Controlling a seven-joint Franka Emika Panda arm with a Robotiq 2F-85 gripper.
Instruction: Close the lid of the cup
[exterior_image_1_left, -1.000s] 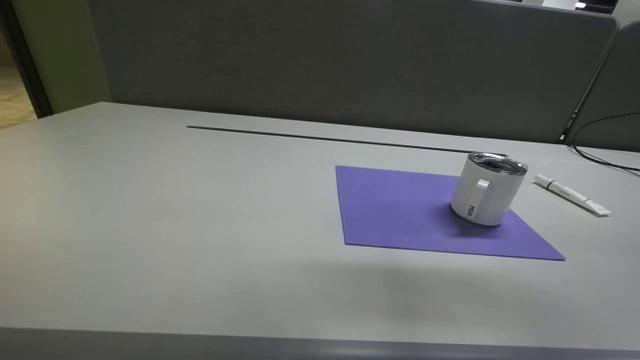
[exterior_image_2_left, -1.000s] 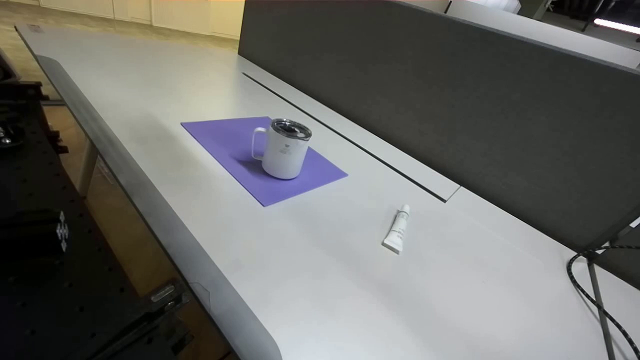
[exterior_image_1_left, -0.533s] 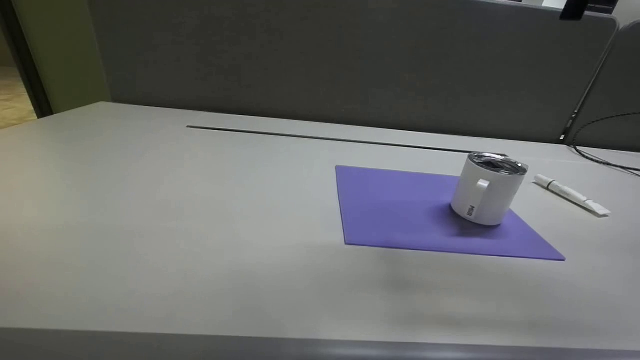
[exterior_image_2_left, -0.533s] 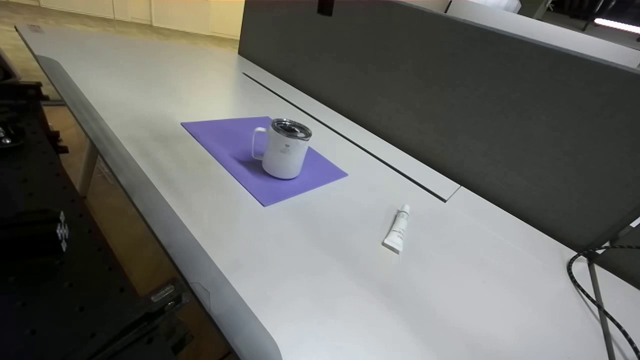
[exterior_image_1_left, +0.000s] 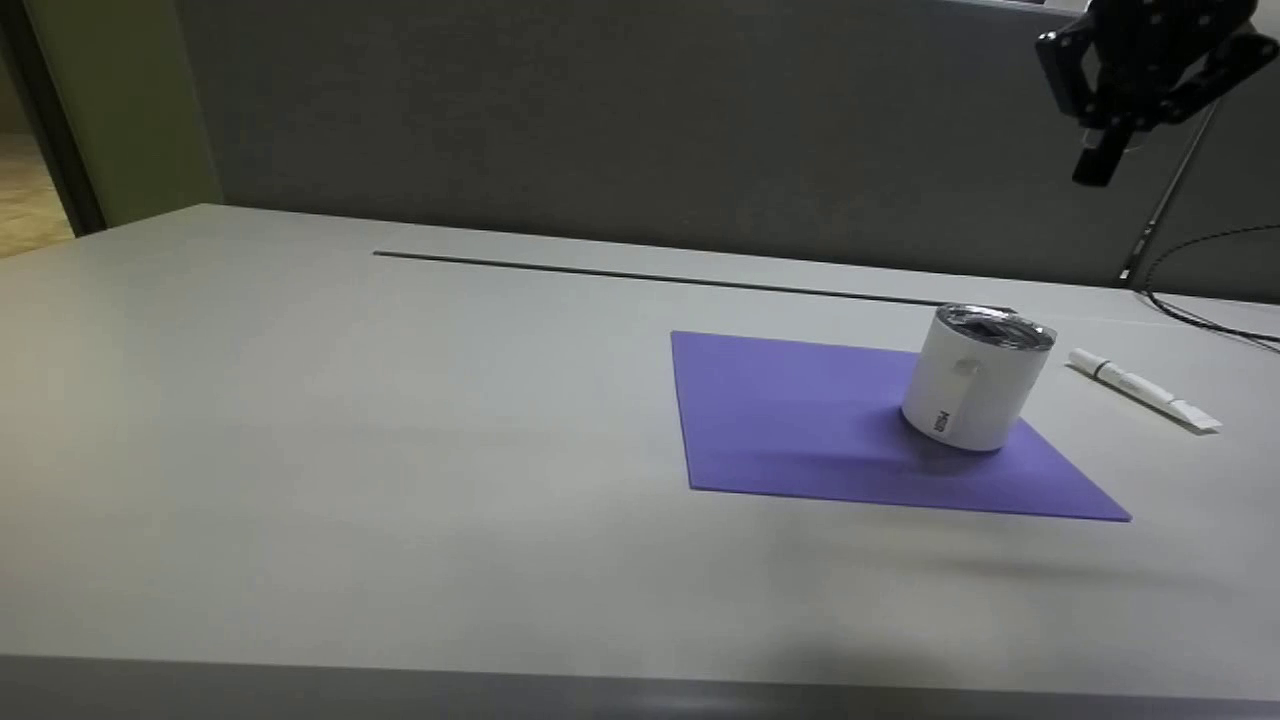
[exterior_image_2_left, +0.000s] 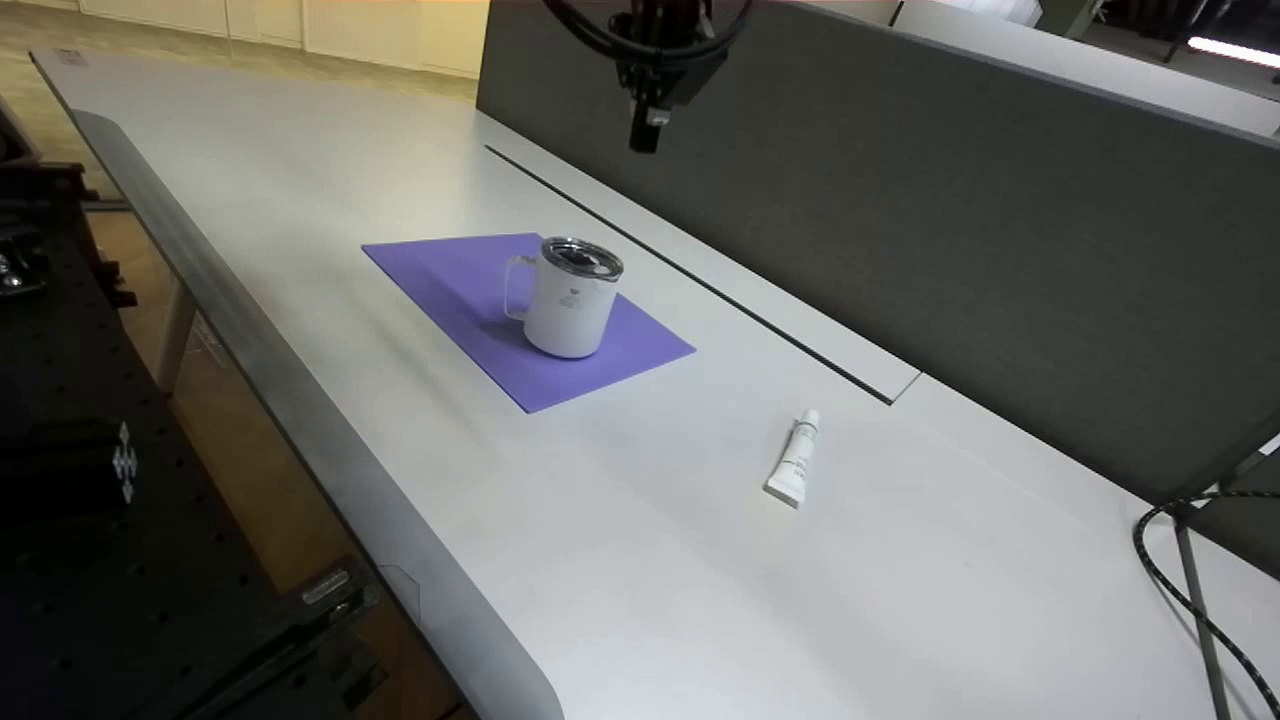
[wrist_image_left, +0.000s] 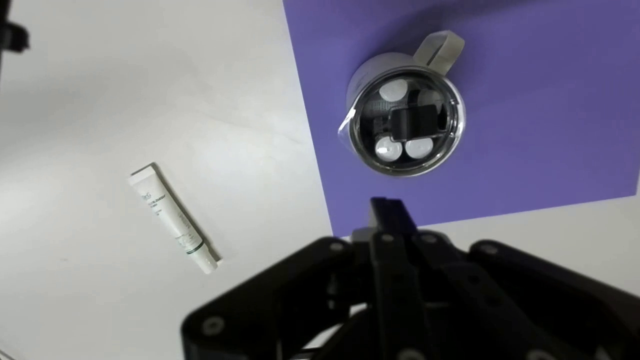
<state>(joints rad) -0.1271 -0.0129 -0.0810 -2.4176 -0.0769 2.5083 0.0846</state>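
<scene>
On the desk (exterior_image_1_left: 350, 450), atop a purple mat (wrist_image_left: 540, 135), the cup (exterior_image_2_left: 568, 312) is standing, long axis upright, handle (wrist_image_left: 451, 51) pointing to one o'clock in the wrist view; the claw (wrist_image_left: 391, 215) is hovering at six, pinched narrow.

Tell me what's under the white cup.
The purple mat lies under the white cup; its surface shows around the base, but the patch directly beneath is covered.

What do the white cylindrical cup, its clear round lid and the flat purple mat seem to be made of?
White cylindrical cup: probably coated metal, possibly plastic; opaque, evenly white, soft sheen.
Clear round lid: likely rigid plastic; looks transparent, with sharp glints along its rim.
Flat purple mat: perhaps foam or card; matte, evenly coloured, thin straight edges.
</scene>
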